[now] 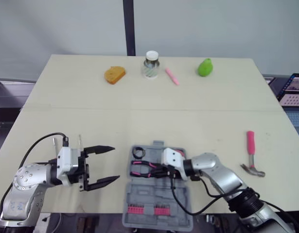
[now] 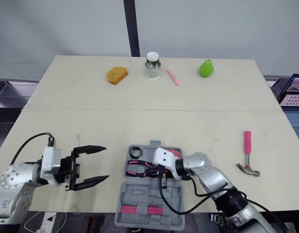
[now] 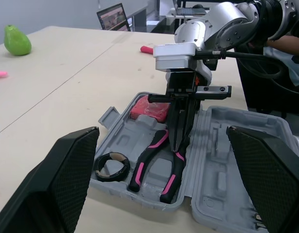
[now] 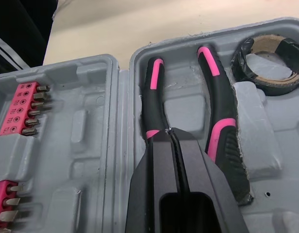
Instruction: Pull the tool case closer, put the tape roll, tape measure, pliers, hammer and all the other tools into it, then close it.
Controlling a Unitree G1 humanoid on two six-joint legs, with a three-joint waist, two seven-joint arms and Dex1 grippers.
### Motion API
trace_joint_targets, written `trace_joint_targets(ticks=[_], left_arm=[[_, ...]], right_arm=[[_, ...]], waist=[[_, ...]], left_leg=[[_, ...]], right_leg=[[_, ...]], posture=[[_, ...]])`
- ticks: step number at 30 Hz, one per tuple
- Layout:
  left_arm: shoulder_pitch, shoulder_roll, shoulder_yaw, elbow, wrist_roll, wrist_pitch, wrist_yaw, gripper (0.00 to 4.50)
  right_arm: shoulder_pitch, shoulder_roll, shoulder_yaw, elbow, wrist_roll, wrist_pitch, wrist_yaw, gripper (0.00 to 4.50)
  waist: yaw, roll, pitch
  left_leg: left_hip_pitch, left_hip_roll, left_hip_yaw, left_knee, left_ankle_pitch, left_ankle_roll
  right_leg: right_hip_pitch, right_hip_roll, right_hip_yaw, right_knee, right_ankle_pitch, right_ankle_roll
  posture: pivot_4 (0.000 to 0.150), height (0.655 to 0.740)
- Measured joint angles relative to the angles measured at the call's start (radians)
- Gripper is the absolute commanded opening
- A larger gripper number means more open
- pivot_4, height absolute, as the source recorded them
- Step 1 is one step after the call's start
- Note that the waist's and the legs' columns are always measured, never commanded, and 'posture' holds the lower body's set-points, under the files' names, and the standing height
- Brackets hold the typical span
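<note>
The right pincer (image 4: pixel 169 132) is pressing its fingers together with no gap, tips touching the pliers (image 4: pixel 219 131). The pliers, black with pink grips, are lying in the open grey case (image 1: pixel 159 194) beside the tape roll (image 1: pixel 138 152). The case is sitting at the near edge of the bench (image 1: pixel 139 116), its lid half overhanging. The left pincer (image 1: pixel 115 163) is hovering with fingers wide apart, just left of the case. The hammer (image 1: pixel 251 154) is lying well off to the right.
</note>
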Motion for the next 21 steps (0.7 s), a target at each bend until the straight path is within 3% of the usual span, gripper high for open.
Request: trace_joint_targets(ticks=[5,10,17,21], left_arm=[[-0.01,0.014,-0.02,0.002,0.02,0.048,0.034,4.5],[-0.02,0.05,-0.038,0.005,0.055,0.1,0.056,4.5],[-0.001,0.035,-0.018,0.017,0.033,0.124,0.066,4.5],[0.068,0.036,0.012,0.014,0.033,0.123,0.067,4.5]], right_arm=[[-0.01,-0.054,-0.057,-0.148,0.079,0.141,0.01,0.04],[-0.028,-0.148,-0.208,-0.312,0.189,0.255,0.011,0.04],[0.185,-0.326,-0.401,-0.44,0.266,0.324,0.007,0.04],[0.355,-0.371,-0.516,-0.5,0.309,0.362,-0.01,1.29]], waist=[[-0.002,0.001,0.001],[0.002,0.001,0.001],[0.02,0.001,0.001],[0.021,0.001,0.001]], left_leg=[[-0.001,0.0,0.0,0.0,0.0,0.0],[-0.001,0.0,0.0,-0.001,0.0,0.0],[-0.001,0.0,0.001,-0.001,0.0,0.0],[-0.001,0.001,0.002,-0.001,0.0,0.0]], right_leg=[[-0.001,0.0,0.0,0.0,0.0,0.0],[-0.001,0.0,0.0,-0.001,0.0,0.0],[0.0,-0.001,0.0,-0.003,0.0,0.0],[0.0,-0.001,-0.001,-0.004,0.0,0.0]], posture=[[0.15,0.695],[0.15,0.695],[0.15,0.695],[0.15,0.695]])
